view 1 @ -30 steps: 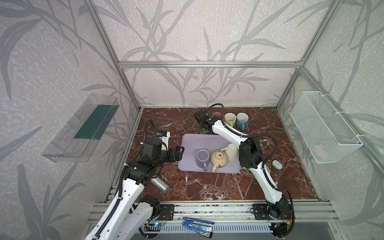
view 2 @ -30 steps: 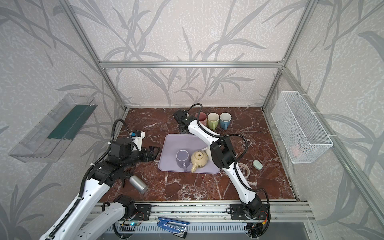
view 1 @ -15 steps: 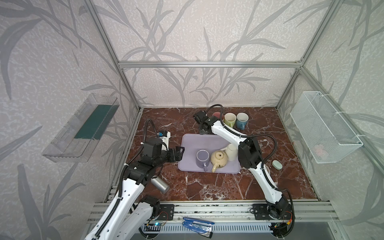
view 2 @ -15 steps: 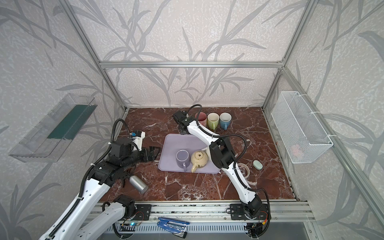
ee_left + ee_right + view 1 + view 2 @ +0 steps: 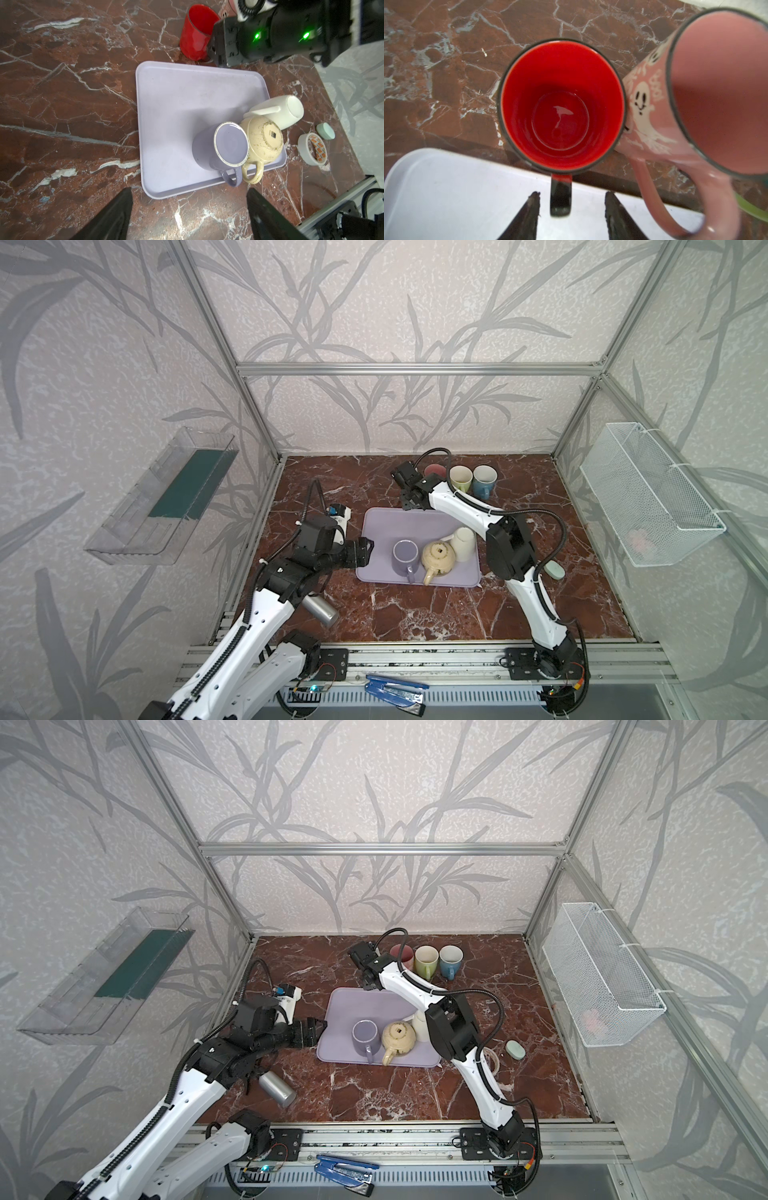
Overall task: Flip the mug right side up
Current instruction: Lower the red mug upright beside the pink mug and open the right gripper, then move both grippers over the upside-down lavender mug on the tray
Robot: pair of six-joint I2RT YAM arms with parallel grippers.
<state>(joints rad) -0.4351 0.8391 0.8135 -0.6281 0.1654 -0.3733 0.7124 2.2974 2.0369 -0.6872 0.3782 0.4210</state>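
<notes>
A red mug (image 5: 562,104) with a black handle stands right side up on the marble, just past the far edge of the lilac tray (image 5: 386,522). My right gripper (image 5: 572,195) hovers over it, open, its fingers on either side of the handle with a gap on both sides. The left wrist view shows the red mug (image 5: 195,39) beside the right wrist. My left gripper (image 5: 189,190) is open and holds nothing, at the tray's left edge (image 5: 368,549). A purple mug (image 5: 405,553), a cream teapot (image 5: 438,558) and a white mug (image 5: 463,543) sit bottom-up on the tray.
A pink ghost mug (image 5: 716,93) touches the red one; green (image 5: 460,479) and blue (image 5: 484,481) mugs stand upright beside it. A metal can (image 5: 320,610) lies under my left arm. A tape roll (image 5: 311,148) and a mint soap (image 5: 555,570) lie right of the tray.
My right gripper has gone from shut to open, letting go of the red mug's handle. The left arm has barely moved.
</notes>
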